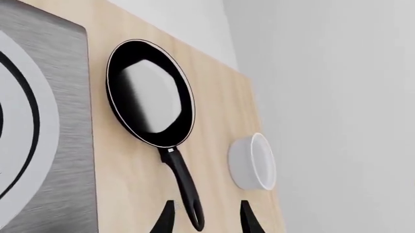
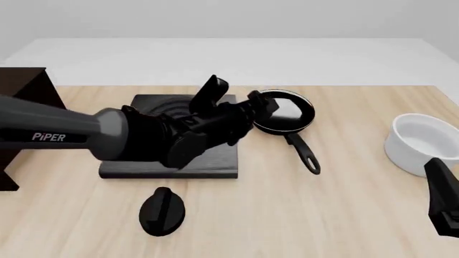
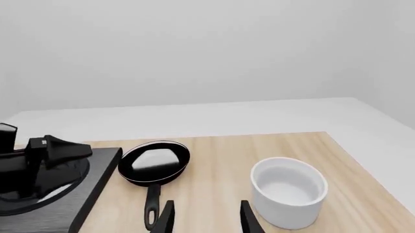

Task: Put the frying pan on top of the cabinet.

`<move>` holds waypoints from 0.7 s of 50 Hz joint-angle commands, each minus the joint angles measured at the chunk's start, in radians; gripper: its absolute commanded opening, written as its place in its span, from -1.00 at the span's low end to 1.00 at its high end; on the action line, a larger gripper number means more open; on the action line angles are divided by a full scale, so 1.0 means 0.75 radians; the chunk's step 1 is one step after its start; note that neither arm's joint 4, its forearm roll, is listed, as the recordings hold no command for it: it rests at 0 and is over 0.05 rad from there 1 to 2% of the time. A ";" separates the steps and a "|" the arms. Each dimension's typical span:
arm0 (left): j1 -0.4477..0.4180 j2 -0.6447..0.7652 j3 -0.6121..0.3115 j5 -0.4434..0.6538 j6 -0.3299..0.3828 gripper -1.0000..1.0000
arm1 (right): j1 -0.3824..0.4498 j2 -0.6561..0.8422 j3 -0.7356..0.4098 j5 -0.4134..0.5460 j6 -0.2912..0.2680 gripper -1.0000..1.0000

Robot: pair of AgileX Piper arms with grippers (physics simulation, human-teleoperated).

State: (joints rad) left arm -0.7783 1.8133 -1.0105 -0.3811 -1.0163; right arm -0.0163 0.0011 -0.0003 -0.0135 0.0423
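Right gripper [image 2: 446, 200], cut off at frame edge, fingers spread, empty. Left gripper [image 2: 237, 99] over stove plate [image 2: 172, 164], also parted, holding nothing. Frying pan [image 2: 285, 116] rests on table [image 2: 301, 215] beside the plate. Cabinet [image 2: 21, 91] only partly visible, far left.

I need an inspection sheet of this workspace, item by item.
Surface: light wooden table.
Job's things: frying pan flat on the table right of the stove plate, handle toward the arms; cabinet at far left, top bare.
Clutter: black knob; white bowl, empty.
Grippers: left tool open, holding nothing, aimed at the pan handle; right tool open, holding nothing, near the bowl.
Cables: nothing seen.
Surroundings: plain white floor and walls.
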 commanded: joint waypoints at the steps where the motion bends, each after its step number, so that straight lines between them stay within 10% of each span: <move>1: 0.008 0.090 -0.063 0.008 -0.012 1.00 | -0.001 0.000 0.000 0.001 0.005 1.00; 35: -0.028 0.312 -0.178 -0.027 -0.081 1.00 | -0.003 0.002 0.000 0.006 0.009 1.00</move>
State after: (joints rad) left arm -0.7957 2.0011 -1.1166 -0.3969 -1.0672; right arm -0.0188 0.0069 -0.0008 -0.0136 0.0510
